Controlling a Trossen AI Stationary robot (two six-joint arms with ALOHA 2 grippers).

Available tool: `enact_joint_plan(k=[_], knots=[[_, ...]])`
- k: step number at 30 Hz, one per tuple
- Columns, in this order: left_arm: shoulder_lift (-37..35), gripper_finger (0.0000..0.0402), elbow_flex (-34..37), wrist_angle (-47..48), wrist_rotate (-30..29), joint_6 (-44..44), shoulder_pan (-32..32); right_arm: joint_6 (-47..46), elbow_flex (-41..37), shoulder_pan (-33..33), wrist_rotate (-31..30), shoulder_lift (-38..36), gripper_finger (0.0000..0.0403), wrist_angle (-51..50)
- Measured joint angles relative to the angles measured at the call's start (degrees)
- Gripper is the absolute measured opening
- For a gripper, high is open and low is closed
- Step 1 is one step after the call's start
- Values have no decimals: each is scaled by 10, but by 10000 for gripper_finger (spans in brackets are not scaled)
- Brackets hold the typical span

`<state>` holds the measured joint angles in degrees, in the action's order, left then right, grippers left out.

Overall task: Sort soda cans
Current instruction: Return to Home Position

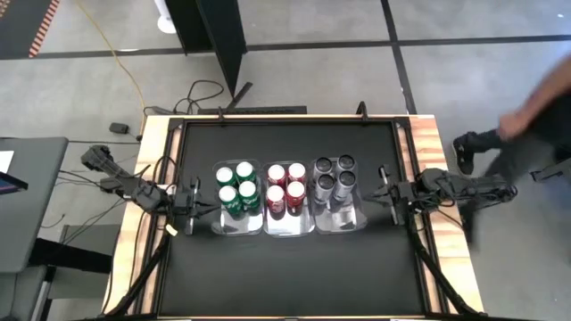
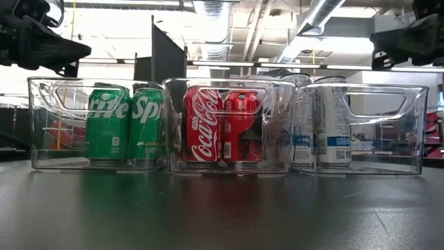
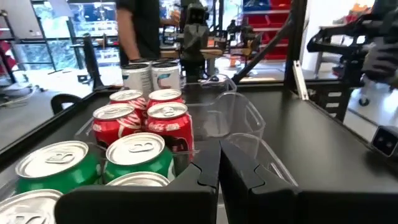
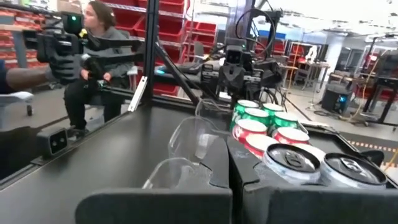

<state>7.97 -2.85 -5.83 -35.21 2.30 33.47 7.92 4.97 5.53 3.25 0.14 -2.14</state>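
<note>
Four green cans [image 1: 237, 189], four red cans [image 1: 285, 187] and four silver cans [image 1: 335, 178] stand grouped by colour in three clear trays [image 1: 236, 227] on the bench [image 1: 285, 276], so sorting looks finished. Left end effector [image 1: 201, 207] and right end effector [image 1: 382, 193], both pressed together and empty, flank the row.

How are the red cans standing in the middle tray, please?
Upright: all four red cans show round tops from above, bases flat in the middle tray.

Both arms reach inward, left hand [image 1: 202, 207] and right hand [image 1: 384, 193] closed.
</note>
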Motion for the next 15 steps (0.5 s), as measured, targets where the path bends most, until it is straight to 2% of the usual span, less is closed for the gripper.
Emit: enact_joint_plan(k=[9,15], knots=[[-33,0,22,-14,82,18,-61,0,0,-38,44,0,0,-7],[-36,0,23,6,95,20,-112,0,0,-50,45,0,0,-23]])
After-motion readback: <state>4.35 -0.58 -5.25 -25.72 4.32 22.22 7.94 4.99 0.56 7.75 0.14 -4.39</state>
